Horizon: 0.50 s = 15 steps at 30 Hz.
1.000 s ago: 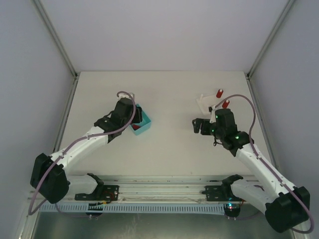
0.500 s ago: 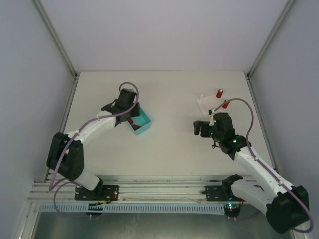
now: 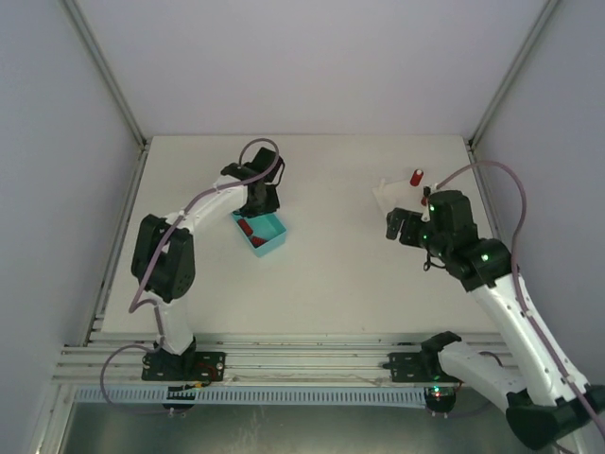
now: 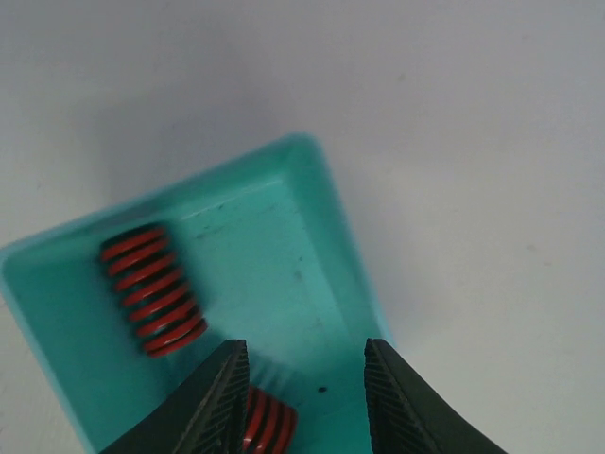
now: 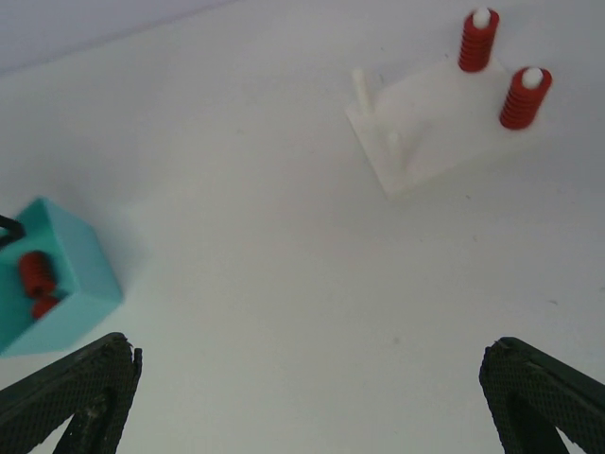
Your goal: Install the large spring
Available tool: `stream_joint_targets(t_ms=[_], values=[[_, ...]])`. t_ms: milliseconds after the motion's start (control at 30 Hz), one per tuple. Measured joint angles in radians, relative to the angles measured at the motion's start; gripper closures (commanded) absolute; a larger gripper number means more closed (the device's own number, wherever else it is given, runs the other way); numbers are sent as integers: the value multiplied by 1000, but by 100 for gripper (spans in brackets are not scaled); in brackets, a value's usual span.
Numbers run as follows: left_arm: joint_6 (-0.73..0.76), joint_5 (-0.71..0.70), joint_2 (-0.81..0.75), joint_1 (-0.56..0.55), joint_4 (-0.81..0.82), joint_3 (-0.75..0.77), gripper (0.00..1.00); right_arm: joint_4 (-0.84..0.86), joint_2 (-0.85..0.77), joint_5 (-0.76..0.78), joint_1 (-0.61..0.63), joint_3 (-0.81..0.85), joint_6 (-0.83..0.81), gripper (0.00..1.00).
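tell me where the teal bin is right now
The teal bin sits left of centre in the top view, under the left claw, two red springs inside.

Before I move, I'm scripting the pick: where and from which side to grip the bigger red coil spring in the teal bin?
Probably mid-length, across its coils, from straight above: the bigger red coil spring lies on its side in the teal plastic bin, whose walls block sideways approaches.
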Motion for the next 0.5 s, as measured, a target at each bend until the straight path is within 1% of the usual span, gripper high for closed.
stream_joint_targets(t_ms=[100,233,500], values=[[-80,-42,47,-16,-66,26,63,-61,76,21,0,50,-37,1],[-177,-99,84,-34,-114,46,64,-63,182,23,2,118,-101,1],[-275,-191,160,-35,-181,84,62,-54,190,30,3,134,-184,1]])
